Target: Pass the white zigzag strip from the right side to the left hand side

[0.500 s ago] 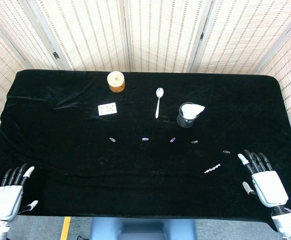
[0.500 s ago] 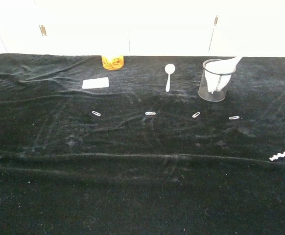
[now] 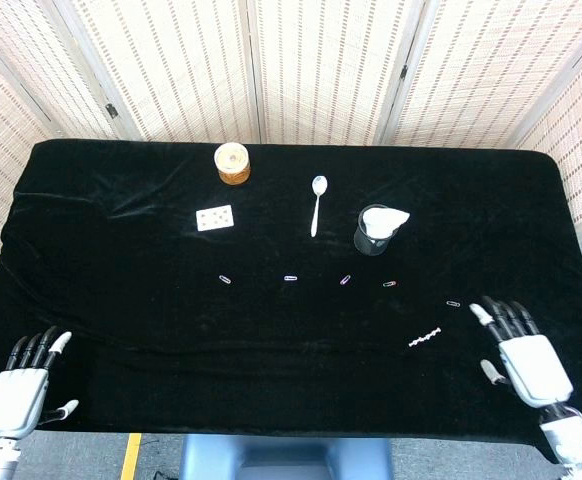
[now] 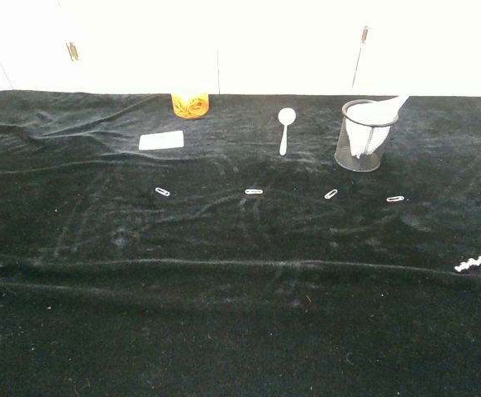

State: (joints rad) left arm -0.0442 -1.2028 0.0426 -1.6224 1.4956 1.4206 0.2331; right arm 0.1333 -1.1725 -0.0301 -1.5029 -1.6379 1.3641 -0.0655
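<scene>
The white zigzag strip point(image 3: 426, 336) lies flat on the black cloth at the front right; the chest view shows the strip point(image 4: 478, 260) near its right edge. My right hand point(image 3: 522, 351) hovers to the right of the strip, fingers apart, holding nothing and not touching it. At the front left corner my left hand point(image 3: 25, 385) is also open and empty, far from the strip. Neither hand appears in the chest view.
A row of small paper clips point(image 3: 290, 278) crosses the middle of the black table point(image 3: 121, 300). Behind it stand a mesh cup with white cloth point(image 3: 375, 230), a white spoon point(image 3: 316, 203), a playing card point(image 3: 214, 217) and an orange-brown roll point(image 3: 232, 162).
My right hand has moved slightly forward and left, toward the strip. My left hand has stayed in place.
</scene>
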